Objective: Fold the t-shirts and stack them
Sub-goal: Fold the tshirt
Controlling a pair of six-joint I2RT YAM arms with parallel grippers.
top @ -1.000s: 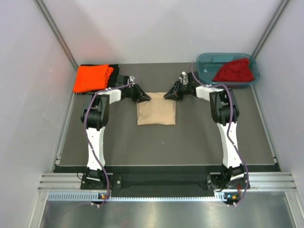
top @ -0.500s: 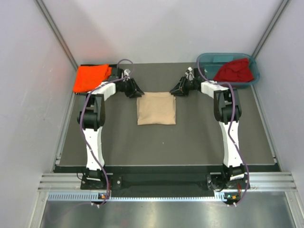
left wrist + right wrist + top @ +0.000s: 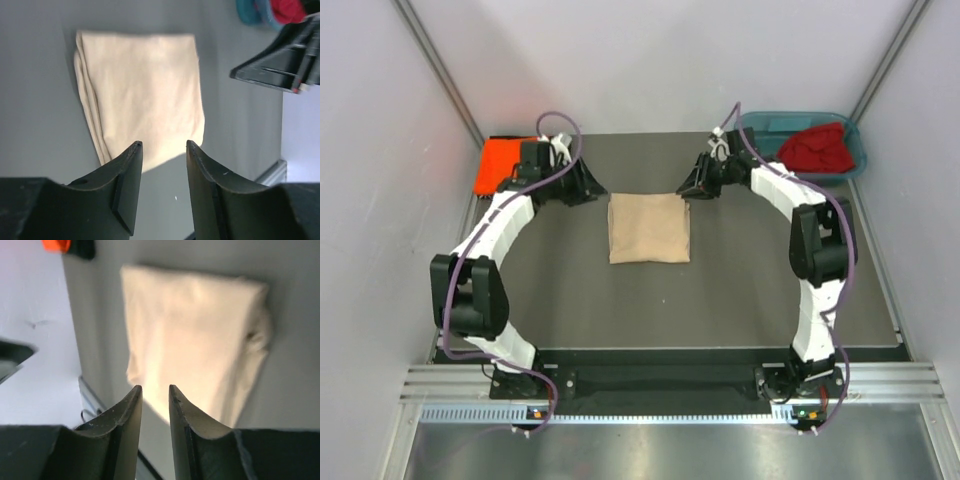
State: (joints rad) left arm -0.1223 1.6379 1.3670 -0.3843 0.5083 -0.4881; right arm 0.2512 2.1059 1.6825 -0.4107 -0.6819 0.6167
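Observation:
The beige-tan t-shirt [image 3: 649,228] lies folded into a rectangle in the middle of the table; it also shows in the left wrist view [image 3: 145,95] and the right wrist view [image 3: 195,335]. The orange t-shirt [image 3: 497,165] lies at the far left, partly hidden by the left arm, with a bit of the black t-shirt [image 3: 83,248] beside it. The dark red t-shirt [image 3: 817,148] lies crumpled in the teal tub [image 3: 751,152]. My left gripper [image 3: 592,190] [image 3: 164,145] is open and empty, just off the beige shirt's far left corner. My right gripper [image 3: 682,190] [image 3: 155,387] is narrowly open and empty, off the far right corner.
White walls enclose the dark table mat [image 3: 740,290] on three sides. The tub stands at the far right corner. The right arm's gripper [image 3: 280,60] shows in the left wrist view. A metal rail [image 3: 670,380] runs along the near edge.
Both grippers have drawn back from the beige shirt's far corners. The left arm's elbow has swung out to the left and the right arm's to the right. The shirt stays put.

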